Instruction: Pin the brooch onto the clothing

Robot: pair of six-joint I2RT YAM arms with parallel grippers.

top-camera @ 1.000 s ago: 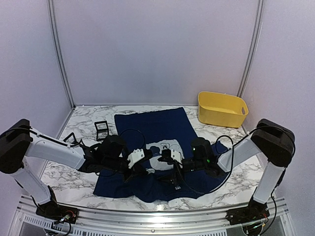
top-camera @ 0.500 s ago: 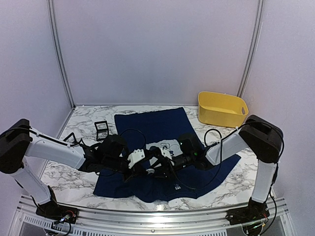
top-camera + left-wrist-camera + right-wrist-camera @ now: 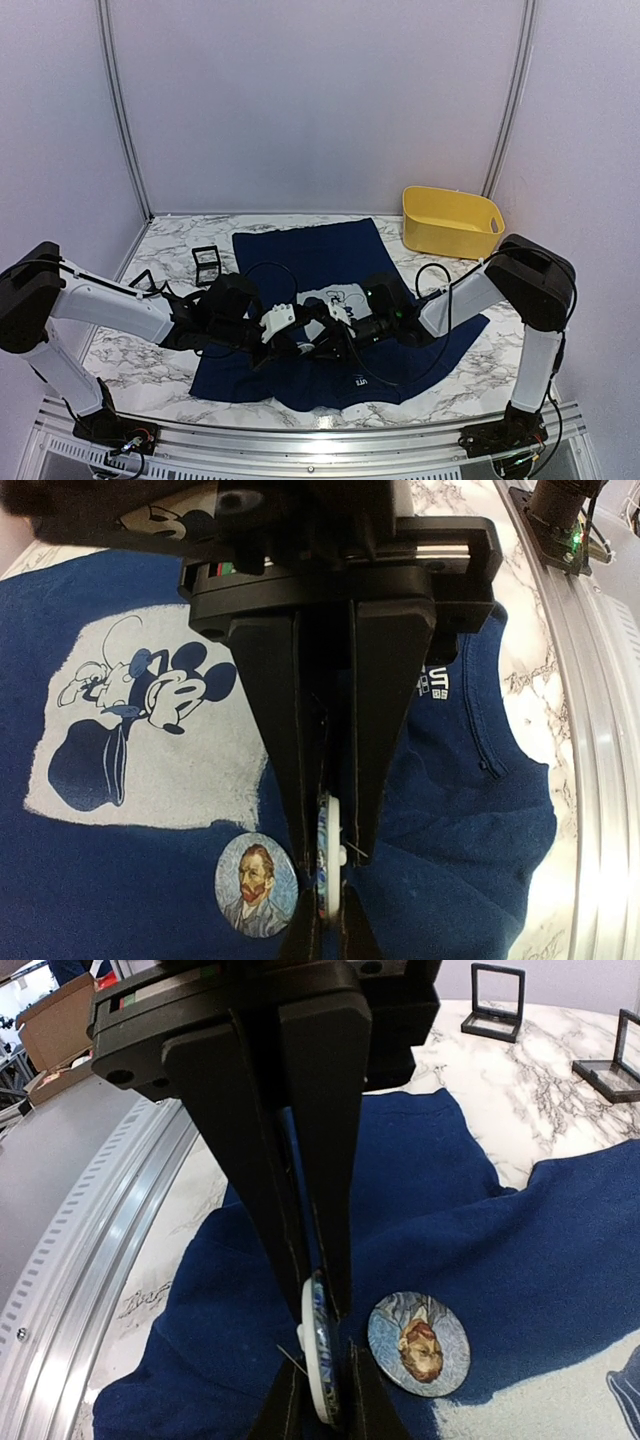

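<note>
The clothing (image 3: 310, 255) is a navy T-shirt lying flat on the marble table, with a pale grey mouse print (image 3: 150, 750) on the chest. My two grippers meet tip to tip over its lower part. A round brooch (image 3: 331, 860) stands edge-on between them, white back to one side, with its thin pin (image 3: 358, 852) sticking out. My left gripper (image 3: 328, 845) is shut on the brooch. Facing it, my right gripper (image 3: 318, 1310) is nearly shut around the same brooch (image 3: 318, 1355). A second brooch (image 3: 257, 885) with a bearded portrait lies flat on the shirt beside them.
A yellow bin (image 3: 450, 222) stands at the back right. Two small black frame boxes (image 3: 206, 263) (image 3: 142, 282) sit left of the shirt. The metal rail (image 3: 600, 730) runs along the table's near edge, close in front of the shirt's collar.
My right gripper has moved left to the left gripper's tips and has gone from wide open to nearly shut around the brooch. The left arm has not moved.
</note>
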